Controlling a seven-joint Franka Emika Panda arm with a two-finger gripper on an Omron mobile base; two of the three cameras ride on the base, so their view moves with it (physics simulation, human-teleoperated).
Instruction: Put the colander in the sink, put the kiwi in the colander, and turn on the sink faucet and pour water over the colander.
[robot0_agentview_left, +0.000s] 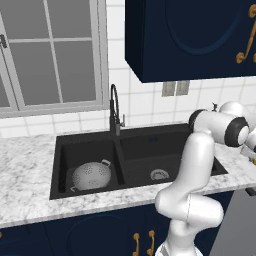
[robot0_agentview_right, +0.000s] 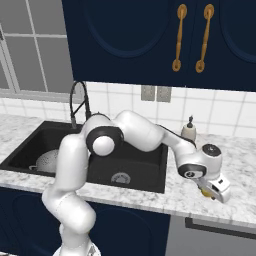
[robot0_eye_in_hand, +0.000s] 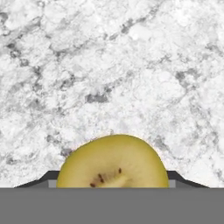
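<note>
The gripper (robot0_agentview_right: 204, 190) hung low over the marble counter (robot0_agentview_right: 240, 200) to the right of the sink (robot0_agentview_right: 150, 187), its two dark fingertips (robot0_eye_in_hand: 49, 177) pressed against either side of the kiwi (robot0_eye_in_hand: 113, 162). In the hand view the fruit showed as a yellow-green dome with pale flesh and a few dark seeds at its cut face — in the right base view, only a sliver of orange-yellow peeked out beneath the hand. The colander (robot0_agentview_left: 91, 175), a light grey-white bowl dotted with small holes and fitted with loop handles, sat in the sink's left basin. The sink faucet (robot0_agentview_left: 115, 109) — thin, black, coiled at the neck — rose behind the divider between the basins.
</note>
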